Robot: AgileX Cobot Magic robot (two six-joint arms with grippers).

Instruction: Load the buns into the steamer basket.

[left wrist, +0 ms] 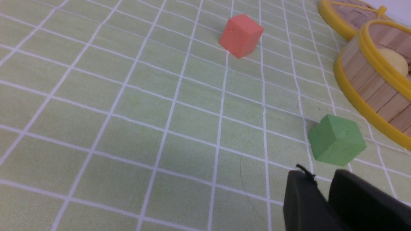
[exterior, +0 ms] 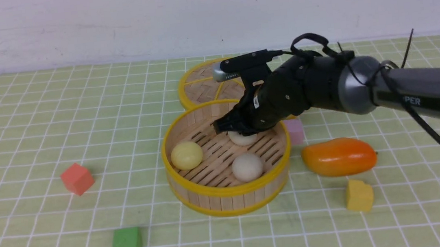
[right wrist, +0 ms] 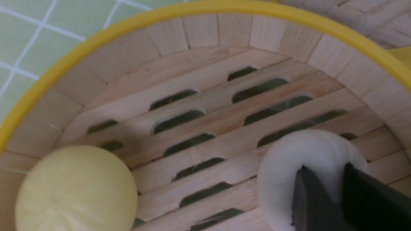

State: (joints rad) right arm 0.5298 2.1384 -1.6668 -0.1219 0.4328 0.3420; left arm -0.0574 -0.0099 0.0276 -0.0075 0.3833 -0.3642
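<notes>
The right hand [exterior: 229, 130] is hanging inside the steamer basket [exterior: 227, 190] over an off-white bun [exterior: 243, 139]; gripping or not, I cannot tell. A mango [exterior: 339, 157] and pink cube [exterior: 295, 131] are lying beside the basket.

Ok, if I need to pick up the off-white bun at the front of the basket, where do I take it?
Grip the front off-white bun across its widest middle, coming straight down from above. It is a smooth dome, so a high pinch would likely slip. The steamer basket wall stands close in front of it, so close on its left and right, where bare slats show.
</notes>
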